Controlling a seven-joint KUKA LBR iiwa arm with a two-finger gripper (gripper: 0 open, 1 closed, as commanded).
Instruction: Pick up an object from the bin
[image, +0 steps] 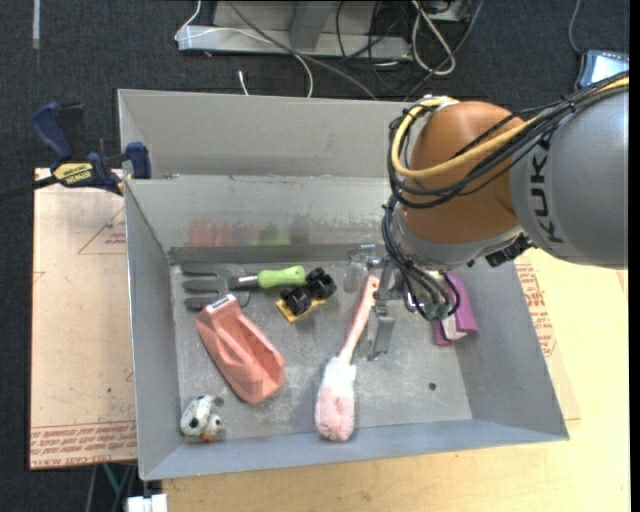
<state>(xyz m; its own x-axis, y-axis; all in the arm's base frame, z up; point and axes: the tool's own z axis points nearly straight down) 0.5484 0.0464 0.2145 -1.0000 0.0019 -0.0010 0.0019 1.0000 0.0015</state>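
Note:
My gripper (368, 298) hangs low in the bin's middle right, below the orange cover. It stands open, with one finger on each side of the upper end of a pink brush (345, 360). The brush has a thin pink handle and lies aslant; its fluffy pink head points toward the front wall. Just left of the gripper lies a small yellow and black toy vehicle (305, 293). A purple and pink block (457, 312) lies just right of it, partly hidden by cables.
A green-handled metal tool (255, 279) lies along the back left. A salmon-pink pouch (240, 350) rests at the left, and a small white and grey toy (202, 417) sits in the front left corner. The arm and its cables cover the bin's right rear.

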